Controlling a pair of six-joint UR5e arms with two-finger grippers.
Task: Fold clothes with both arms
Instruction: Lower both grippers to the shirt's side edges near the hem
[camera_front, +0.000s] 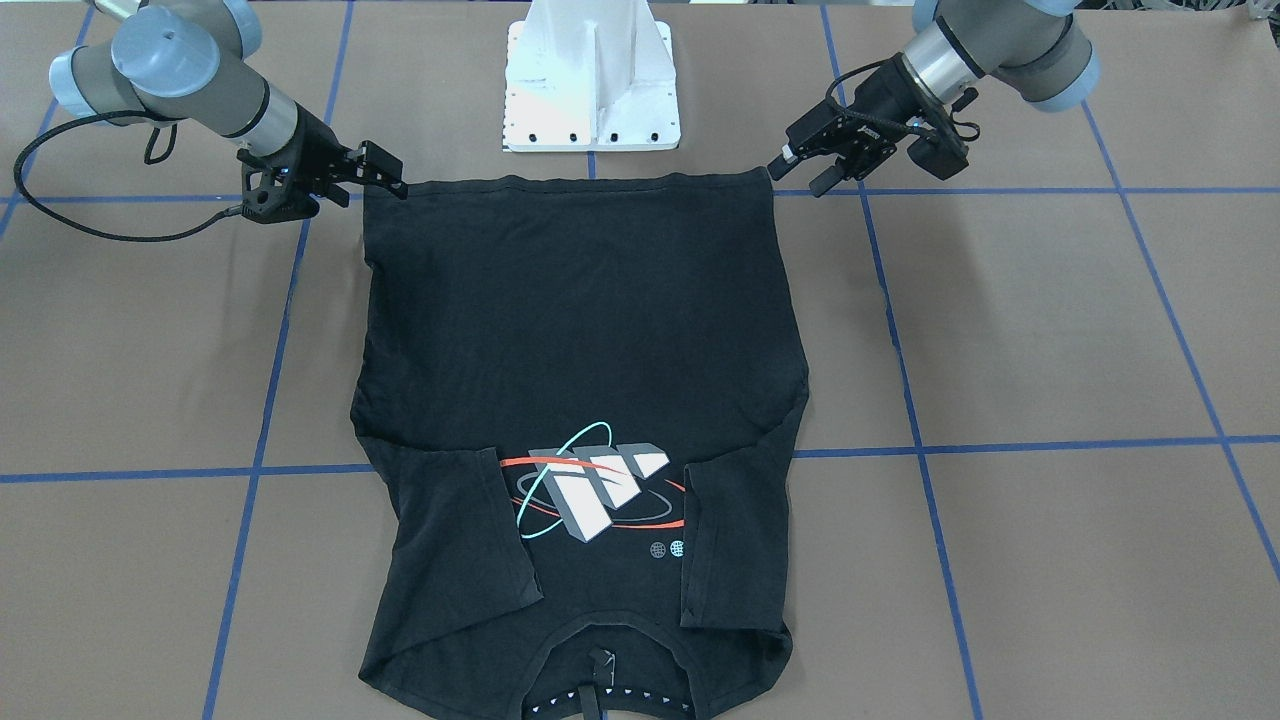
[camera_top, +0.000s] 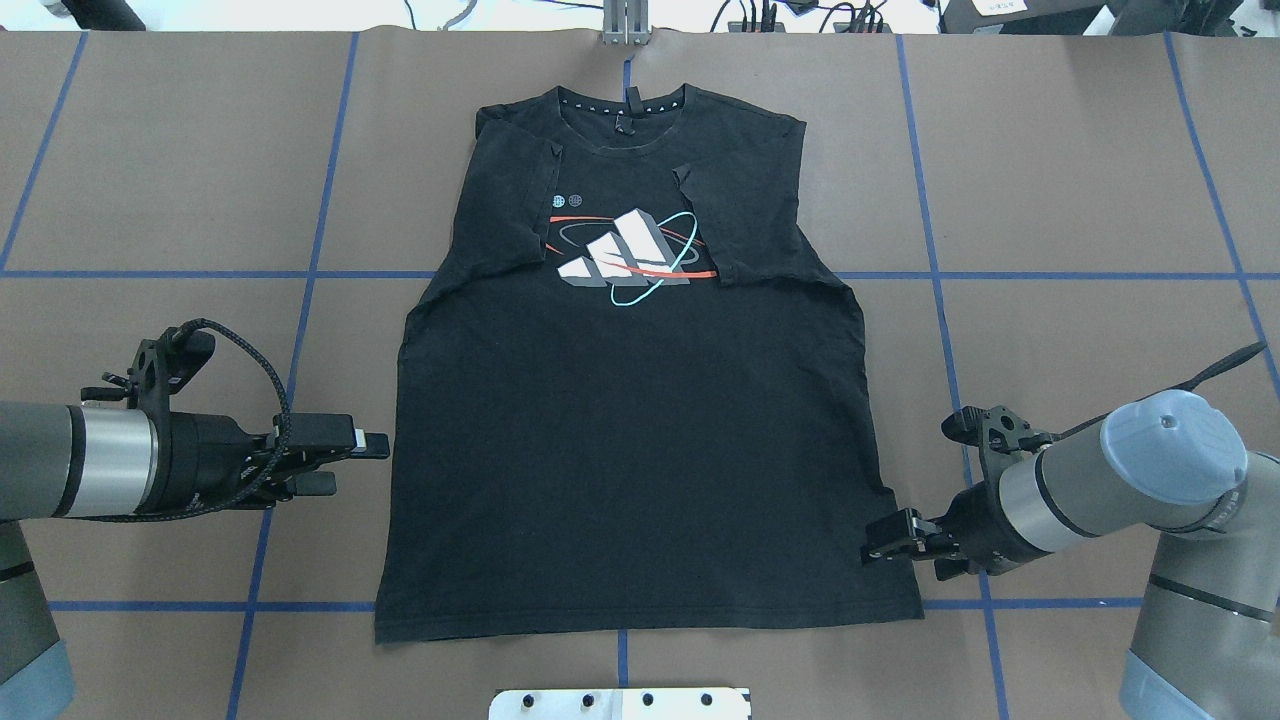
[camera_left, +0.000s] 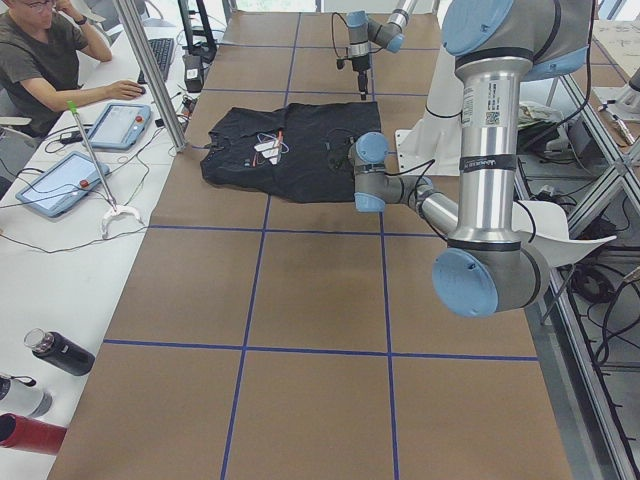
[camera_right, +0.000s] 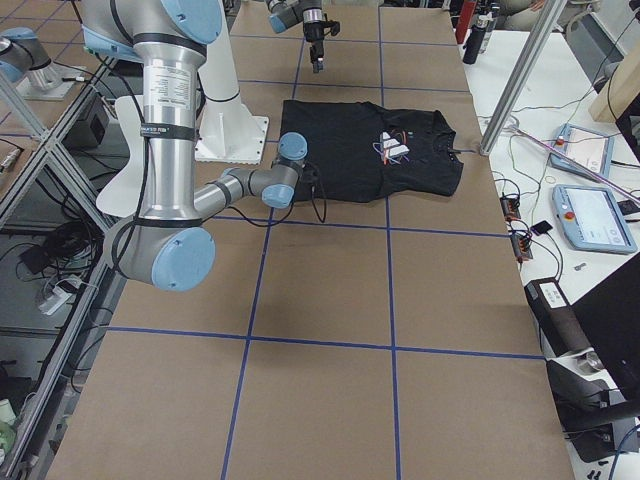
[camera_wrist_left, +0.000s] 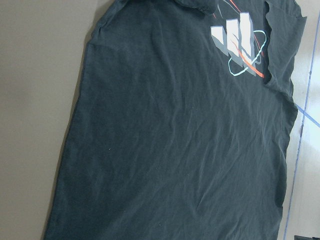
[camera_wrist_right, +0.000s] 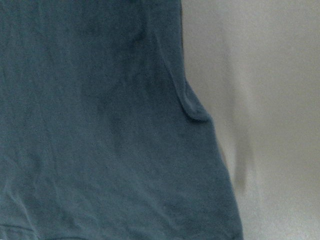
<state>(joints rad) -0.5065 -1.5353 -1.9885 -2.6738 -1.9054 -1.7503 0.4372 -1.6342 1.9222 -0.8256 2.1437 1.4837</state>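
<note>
Item 1: black T-shirt (camera_top: 640, 420) lay flat, logo side up, mid-bench (camera_top: 150, 180). Collar (camera_top: 625, 100) pointed to the bench's far edge (operators' side). Hem (camera_top: 640, 625) ran along the robot-side edge, just short of the white base plate (camera_front: 592, 90). Both sleeves (camera_top: 510, 215) were folded inward over the chest, partly covering the logo (camera_top: 625, 262). Body cloth was mostly smooth w/ light creases.

Item 2: left gripper (camera_top: 358, 466) was raised, just beside the shirt's side seam near the hem corner, fingers pointing at the cloth. Jaws stood apart w/ a clear gap and nothing between them. It was not in contact w/ the fabric.

Item 3: right gripper (camera_top: 885, 538) was at the opposite side seam near the other hem corner, its tip over the cloth's edge. Jaws were open, w/ no hold on the fabric. The right wrist view showed only a small bulge in the shirt's edge.

Item 4: a seated person (camera_left: 40, 60) w/ tablets (camera_left: 118, 125) was beyond the far edge.
</note>
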